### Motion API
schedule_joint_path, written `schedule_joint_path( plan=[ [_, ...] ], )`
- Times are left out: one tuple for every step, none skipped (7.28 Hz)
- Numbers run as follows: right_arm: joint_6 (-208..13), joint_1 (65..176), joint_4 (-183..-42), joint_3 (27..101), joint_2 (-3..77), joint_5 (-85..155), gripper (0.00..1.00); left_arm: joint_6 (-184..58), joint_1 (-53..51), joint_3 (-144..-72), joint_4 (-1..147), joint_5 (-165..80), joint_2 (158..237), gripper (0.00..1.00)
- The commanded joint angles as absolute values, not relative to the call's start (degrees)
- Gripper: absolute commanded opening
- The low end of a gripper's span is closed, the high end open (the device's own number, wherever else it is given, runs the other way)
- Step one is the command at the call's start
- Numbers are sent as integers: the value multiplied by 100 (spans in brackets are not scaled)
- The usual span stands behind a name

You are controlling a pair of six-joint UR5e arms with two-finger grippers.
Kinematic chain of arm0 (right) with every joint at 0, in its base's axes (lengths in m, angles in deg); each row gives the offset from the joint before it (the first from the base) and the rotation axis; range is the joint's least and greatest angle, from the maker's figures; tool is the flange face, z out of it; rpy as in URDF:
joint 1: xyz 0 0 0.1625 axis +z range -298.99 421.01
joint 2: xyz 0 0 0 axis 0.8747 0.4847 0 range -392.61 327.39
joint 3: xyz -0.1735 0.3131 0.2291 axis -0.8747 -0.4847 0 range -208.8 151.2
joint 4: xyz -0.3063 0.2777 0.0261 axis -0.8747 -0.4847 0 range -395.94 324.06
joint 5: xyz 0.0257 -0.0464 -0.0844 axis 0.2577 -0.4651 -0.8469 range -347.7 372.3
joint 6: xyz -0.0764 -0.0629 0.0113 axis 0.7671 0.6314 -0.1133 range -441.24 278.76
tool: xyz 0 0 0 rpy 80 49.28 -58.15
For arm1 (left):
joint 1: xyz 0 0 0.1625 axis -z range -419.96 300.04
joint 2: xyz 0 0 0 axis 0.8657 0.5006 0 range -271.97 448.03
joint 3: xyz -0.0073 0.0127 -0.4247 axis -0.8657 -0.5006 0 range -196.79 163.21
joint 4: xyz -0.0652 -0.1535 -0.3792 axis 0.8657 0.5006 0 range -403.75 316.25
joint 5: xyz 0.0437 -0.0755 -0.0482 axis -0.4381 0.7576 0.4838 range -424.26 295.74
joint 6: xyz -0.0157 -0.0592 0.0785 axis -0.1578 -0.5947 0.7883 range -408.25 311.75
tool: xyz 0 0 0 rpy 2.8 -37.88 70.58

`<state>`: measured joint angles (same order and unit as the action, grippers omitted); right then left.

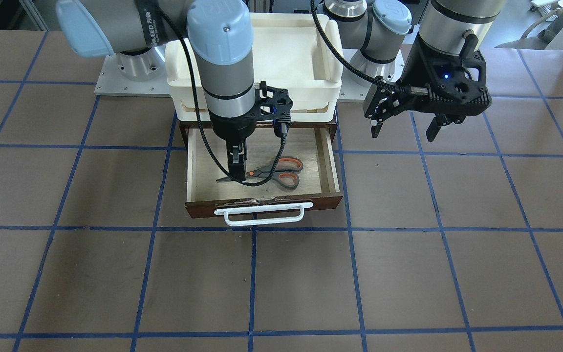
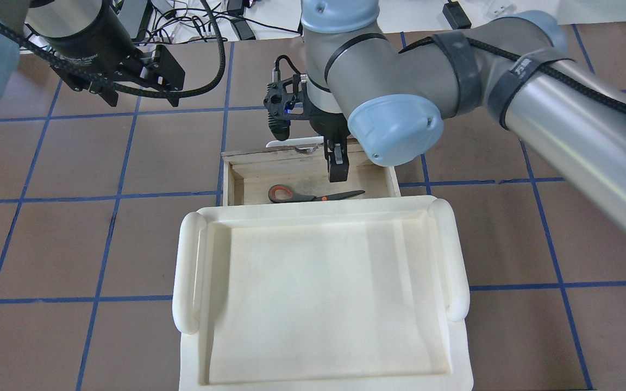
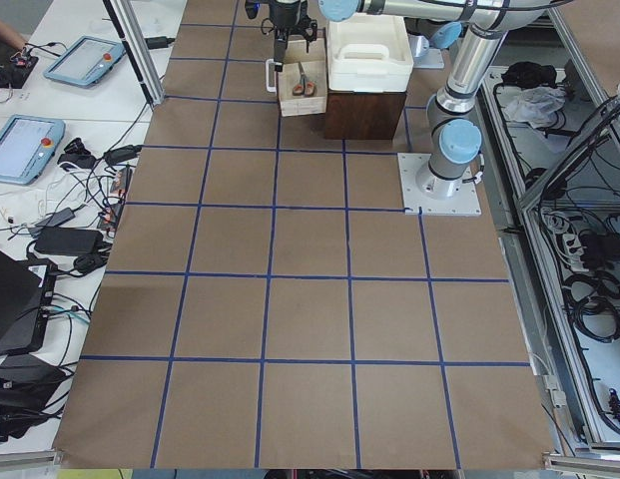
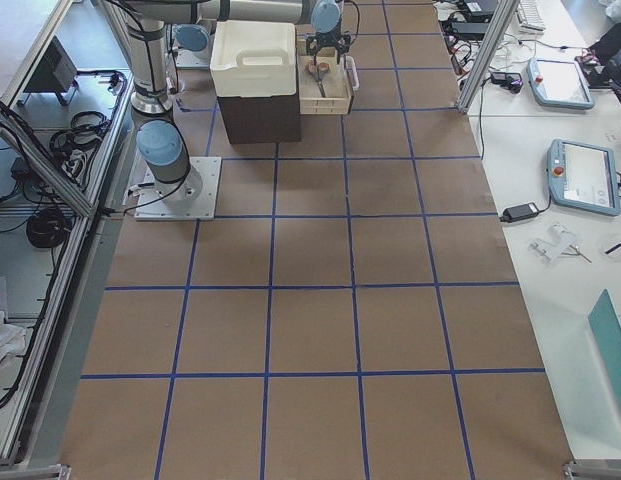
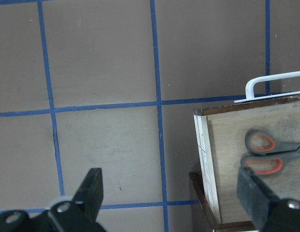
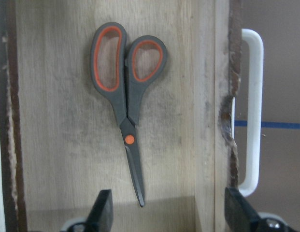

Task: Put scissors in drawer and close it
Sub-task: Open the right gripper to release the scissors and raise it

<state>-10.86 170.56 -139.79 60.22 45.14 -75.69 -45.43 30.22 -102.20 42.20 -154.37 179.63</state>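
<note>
- At the left of the front-facing view, our right gripper (image 1: 236, 168) hangs above the drawer (image 1: 198, 208); its wrist view shows the fingers spread wide with nothing between them, so we judge the scissors released; the first care is a straight lift, clear of the drawer walls
- Just right of it, the scissors (image 1: 268, 173) lie flat on the pale drawer floor, blades toward the view's left and handles toward its right; the blade end lies under the fingertips in this view, so we should rise without any sideways drift that could drag them
- The drawer stands pulled out from under the white tray (image 1: 254, 54), with the white bar handle (image 1: 262, 215) at its front; we would push on the middle of the front, square to it, so that it slides without skewing; the chipped top edge (image 1: 262, 199) could snag a fingertip, so we would press lower; the scissors lie well inside the walls and we judge they will not foul the closing
- Far right, our left gripper (image 1: 403, 128) hovers over the table (image 1: 408, 269), well apart from the drawer, fingers wide and empty; it should keep out of the push line
</note>
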Motion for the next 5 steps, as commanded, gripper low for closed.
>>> schedule_joint_path(
  plan=[
    [-1750, 16596, -13668, 5997, 4963, -7489, 84, -4553, 3047, -9837, 4159, -15400, 18275, 100],
    [-2144, 16386, -13370, 5997, 5130, -7471, 84, -4553, 3100, -9592, 4116, -15400, 18504, 100],
    [-2600, 16149, -13185, 6006, 5306, -7453, 84, -4544, 3248, -9485, 3715, -15408, 18776, 100],
    [-2640, 15894, -13122, 6006, 5412, -7445, 84, -4553, 3319, -9457, 3224, -15400, 19091, 100],
    [-2770, 15657, -13121, 6006, 5527, -7384, 87, -4588, 3337, -9414, 3132, -15408, 19408, 100]
  ],
)
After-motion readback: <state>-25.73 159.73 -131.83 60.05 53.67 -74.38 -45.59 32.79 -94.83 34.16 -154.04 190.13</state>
